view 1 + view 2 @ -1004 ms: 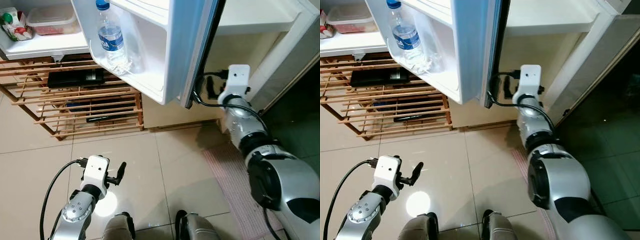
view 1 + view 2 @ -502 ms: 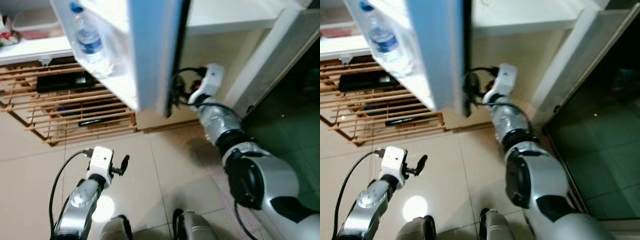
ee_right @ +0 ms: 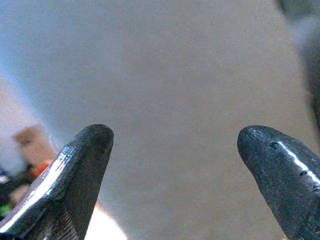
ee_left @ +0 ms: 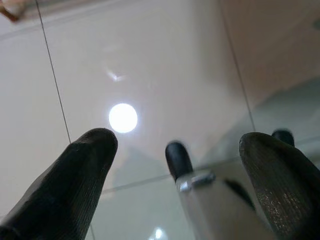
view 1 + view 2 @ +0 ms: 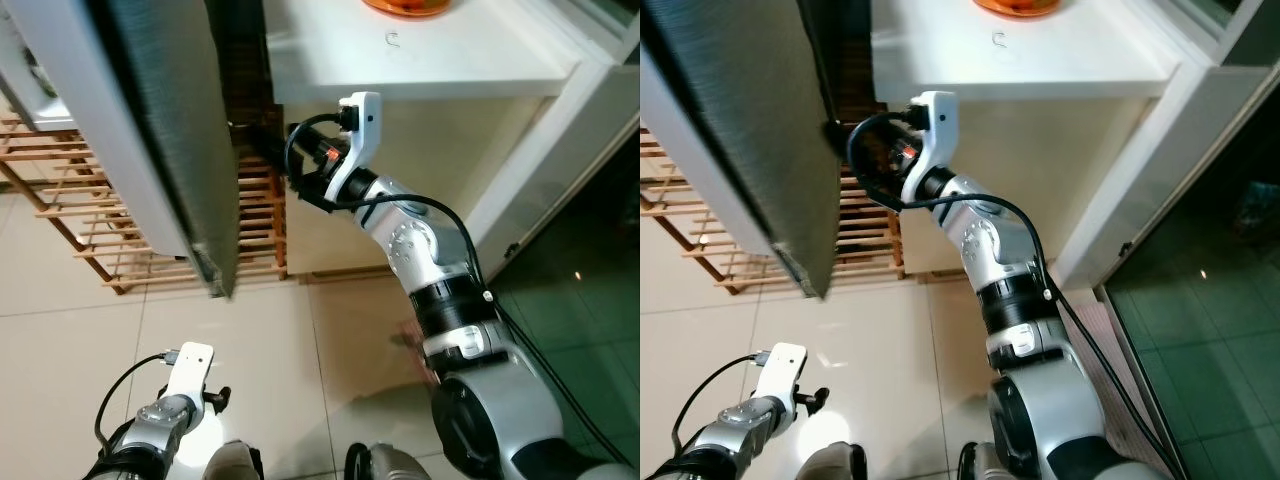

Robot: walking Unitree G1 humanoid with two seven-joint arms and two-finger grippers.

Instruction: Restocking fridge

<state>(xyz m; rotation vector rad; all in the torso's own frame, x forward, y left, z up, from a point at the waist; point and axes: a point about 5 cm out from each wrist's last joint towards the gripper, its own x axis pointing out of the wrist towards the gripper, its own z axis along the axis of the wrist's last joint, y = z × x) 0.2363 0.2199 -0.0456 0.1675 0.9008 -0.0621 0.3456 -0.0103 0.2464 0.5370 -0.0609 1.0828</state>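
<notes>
The fridge door [image 5: 150, 130] slants across the upper left, its dark grey outer face toward me. My right arm reaches up and leftward, and my right gripper [image 5: 275, 155] sits at the door's edge, partly hidden against the dark gap. In the right wrist view the right gripper [image 3: 175, 145] is open, with a blurred grey surface close in front of its fingertips [image 3: 87, 150]. My left gripper [image 5: 215, 400] hangs low by my legs. It is open [image 4: 177, 142] over the tiled floor, holding nothing.
A wooden slatted rack [image 5: 95, 235] stands behind the door on the left. A white counter [image 5: 430, 60] carries an orange object [image 5: 405, 5] at the top. A dark glass door [image 5: 590, 250] is on the right, with a pinkish mat [image 5: 415, 345] below it.
The door has swung across, so its shelf with the water bottle is out of sight and its outer face shows. My right arm has moved left and up with it. The left arm has dropped.
</notes>
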